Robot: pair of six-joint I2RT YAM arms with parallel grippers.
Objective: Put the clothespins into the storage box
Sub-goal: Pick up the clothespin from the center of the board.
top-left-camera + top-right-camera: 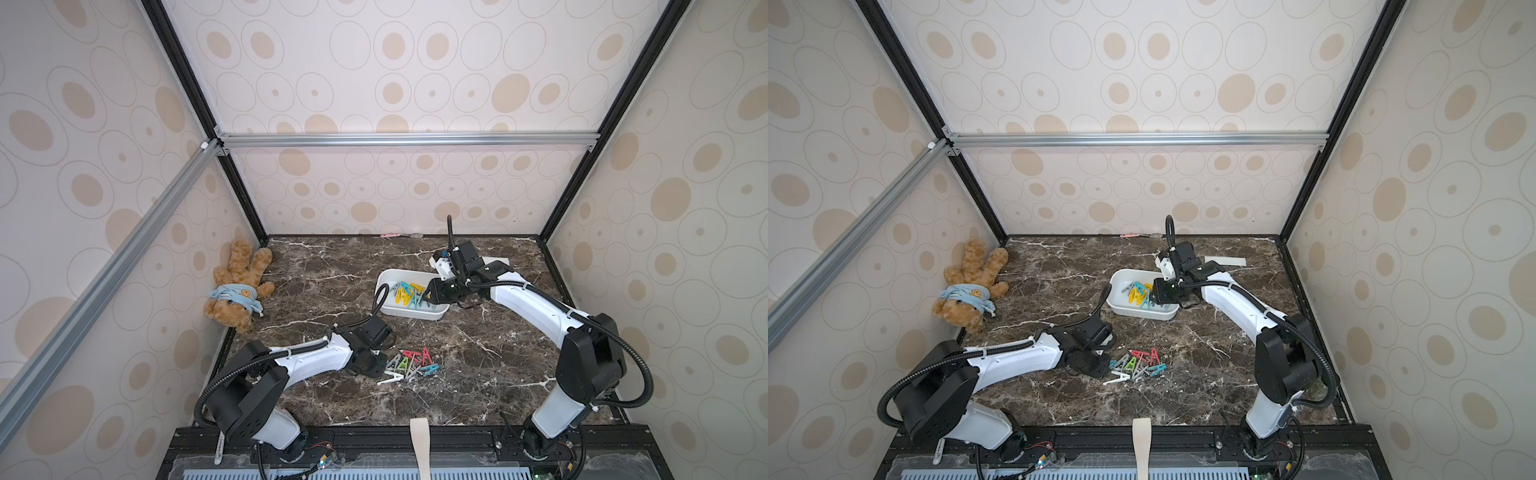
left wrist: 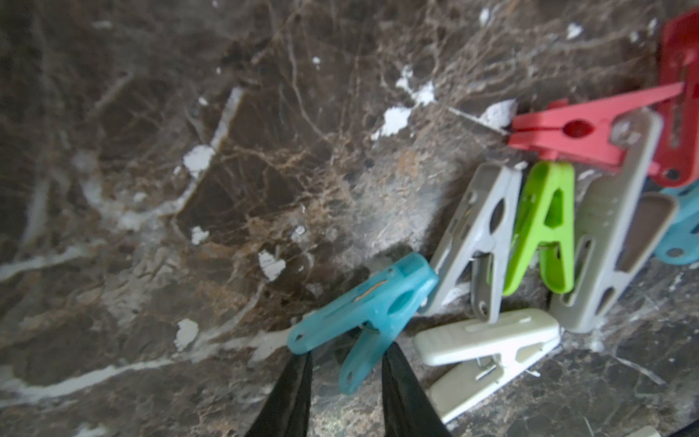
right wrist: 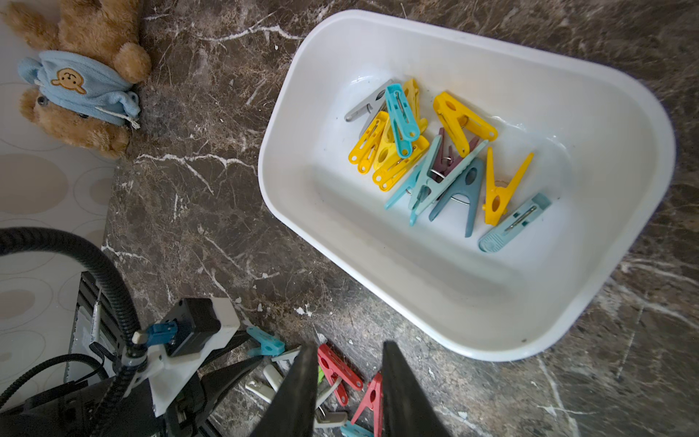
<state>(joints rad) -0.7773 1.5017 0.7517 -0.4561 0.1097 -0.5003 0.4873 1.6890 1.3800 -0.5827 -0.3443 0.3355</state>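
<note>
Step in hand: by judgement, a pick from the table heap with the left arm.
Teal clothespin (image 2: 363,314): flat on the marble table (image 2: 189,189), on the side of the loose pile nearest the left gripper, straight ahead of its fingertips.
Long axis: slanted across the line of the fingers, closed nose pointing away, two splayed legs pointing back at the gripper.
Left gripper (image 2: 347,350): part-open. One teal leg sits inside the gap, and the other leg's tip is against a finger (image 2: 299,378). Gap wider than the enclosed leg, so no squeeze visible and nothing lifted.
Loose pile (image 1: 409,365): grey, green, red, white and teal clothespins, touching and overlapping, at 3 o'clock of the left gripper in both top views.
Storage box (image 1: 399,311): at 12 o'clock of the pile, apart from it across bare marble, holding about a dozen yellow, teal and grey pins plus a purple one.
Right gripper (image 3: 348,345): above the box's 3 o'clock end in both top views, part-open, empty, touching nothing. Pile at roughly 6 o'clock of it.
Nearer arm: left, touching the target; right well apart from the heap.
Coming move, by judgement: either close on the single leg or shift to bracket both. A pinch on one slanted leg is likely to let the pin swivel. Then lift and carry toward 12 o'clock.
Teddy bear (image 1: 237,286): at 9 o'clock of the box, well apart, no part in the job.
</note>
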